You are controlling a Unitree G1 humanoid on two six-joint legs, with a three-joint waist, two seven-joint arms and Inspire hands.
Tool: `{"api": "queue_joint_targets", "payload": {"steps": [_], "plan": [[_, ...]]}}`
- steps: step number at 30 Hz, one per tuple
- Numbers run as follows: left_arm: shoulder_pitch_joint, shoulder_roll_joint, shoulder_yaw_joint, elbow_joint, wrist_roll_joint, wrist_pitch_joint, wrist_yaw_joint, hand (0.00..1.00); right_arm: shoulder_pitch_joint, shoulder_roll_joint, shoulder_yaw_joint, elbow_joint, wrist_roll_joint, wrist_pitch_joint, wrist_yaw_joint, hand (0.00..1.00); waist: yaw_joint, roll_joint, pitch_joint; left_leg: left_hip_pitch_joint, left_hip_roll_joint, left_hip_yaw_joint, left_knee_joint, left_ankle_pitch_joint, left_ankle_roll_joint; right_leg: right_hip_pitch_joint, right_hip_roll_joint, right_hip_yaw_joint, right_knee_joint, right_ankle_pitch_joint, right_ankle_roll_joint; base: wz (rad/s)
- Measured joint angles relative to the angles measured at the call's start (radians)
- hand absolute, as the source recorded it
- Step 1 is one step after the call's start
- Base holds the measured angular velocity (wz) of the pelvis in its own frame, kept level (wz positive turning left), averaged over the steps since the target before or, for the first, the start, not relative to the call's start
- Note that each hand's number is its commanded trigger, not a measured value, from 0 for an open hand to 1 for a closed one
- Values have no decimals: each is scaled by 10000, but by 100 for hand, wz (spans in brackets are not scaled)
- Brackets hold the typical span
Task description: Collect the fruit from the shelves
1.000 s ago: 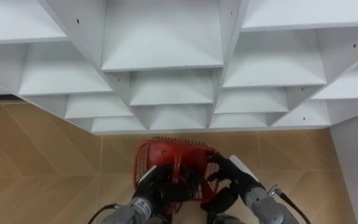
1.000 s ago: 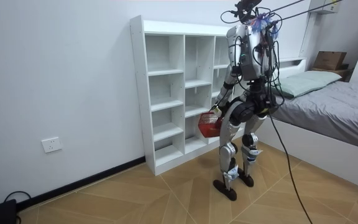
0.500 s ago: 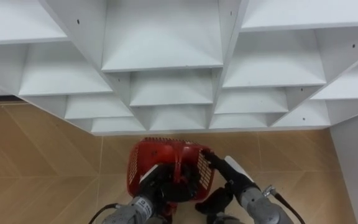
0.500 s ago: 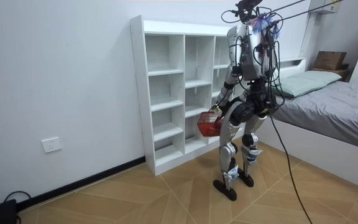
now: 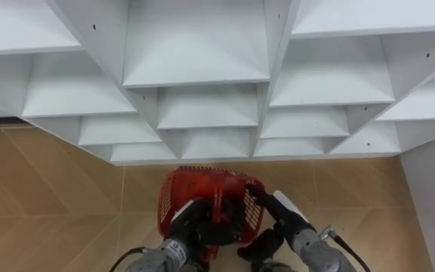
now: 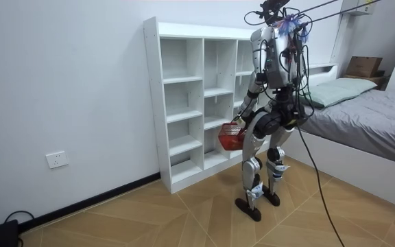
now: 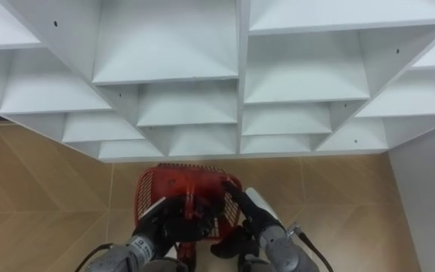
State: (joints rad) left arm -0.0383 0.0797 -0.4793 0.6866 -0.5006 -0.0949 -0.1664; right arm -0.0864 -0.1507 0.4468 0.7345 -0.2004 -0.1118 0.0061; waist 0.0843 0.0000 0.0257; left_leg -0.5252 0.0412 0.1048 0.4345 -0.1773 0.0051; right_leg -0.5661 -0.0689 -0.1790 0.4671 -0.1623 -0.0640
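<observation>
- basket [image 5: 210, 198]: red, open lattice mesh, at 6 o'clock;
- closet [image 5: 195, 68]: plain white, from 9 through 12 to 3 o'clock;
- floor [image 5: 44, 189]: tan wood, chevron planks (paler seams);
- left hand [image 5: 192, 221], right hand [image 5: 266, 201]: black;
- bed [image 6: 379, 120]: grey, 3 o'clock in the room view

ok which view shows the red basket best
Left eye view: it looks down on the red basket, rim and mesh clear. Right eye view shows the same; room view, a small red shape from afar.

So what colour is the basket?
Red basket, open mesh walls; shows best in the left eye view.
</observation>
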Motion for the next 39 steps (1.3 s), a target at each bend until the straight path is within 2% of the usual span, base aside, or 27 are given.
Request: {"api": "queue_joint_targets", "payload": {"steps": [7,9,14,18,24,29,33,35,38,39], "plan": [[12,-1,21,0,16,0,13,100,-1,14,-3,9,-2,0,5,0,-2,-9,4,82,-5,21,-44,2,0,41,-2,25,5,-5,2,0],[9,77,82,2,22,0,25,100,8,25,-4,9,-22,-11,16,0,-10,-11,4,159,0,29,-51,1,0,122,9,37,-10,-5,3,0],[-9,126,471,290,13,-2,62,100,-14,-17,-51,96,81,-111,60,0,-15,-41,22,431,3,138,-86,-4,4,345,23,155,-22,-5,15,-5],[41,281,690,448,19,-1,120,100,98,-61,-282,102,85,-226,294,0,-32,-19,25,828,28,118,-275,-5,0,790,93,138,-279,47,43,-1],[84,279,849,428,19,-1,304,100,243,-92,-398,94,117,-417,361,0,-23,22,20,1429,105,126,-483,-17,-19,1468,207,108,-746,183,65,-1],[117,293,908,437,21,-47,469,100,315,-113,-529,107,-17,-420,289,0,-42,16,12,1932,71,232,-816,-11,-24,1880,207,140,-916,161,97,-3],[151,260,1653,747,39,-219,567,100,440,-130,-904,103,-17,-415,290,0,-48,-69,8,2443,34,359,-1073,-11,-26,2275,259,288,-1082,148,120,-9],[196,313,1872,894,84,-234,670,100,566,-141,-1036,69,-18,-411,297,0,-55,-136,-8,2750,11,367,-1209,-23,-43,2555,283,323,-1191,118,141,-9],[372,368,2083,920,416,-235,755,100,729,-137,-1089,27,-17,-398,331,0,-38,-313,-104,3085,10,423,-1352,-58,-80,2818,339,410,-1300,105,160,-9],[402,358,2165,976,636,-236,755,100,739,-126,-1153,-24,-28,-398,365,0,-42,-351,-115,3186,21,458,-1388,-62,-83,2931,358,418,-1374,114,165,-9]]}}
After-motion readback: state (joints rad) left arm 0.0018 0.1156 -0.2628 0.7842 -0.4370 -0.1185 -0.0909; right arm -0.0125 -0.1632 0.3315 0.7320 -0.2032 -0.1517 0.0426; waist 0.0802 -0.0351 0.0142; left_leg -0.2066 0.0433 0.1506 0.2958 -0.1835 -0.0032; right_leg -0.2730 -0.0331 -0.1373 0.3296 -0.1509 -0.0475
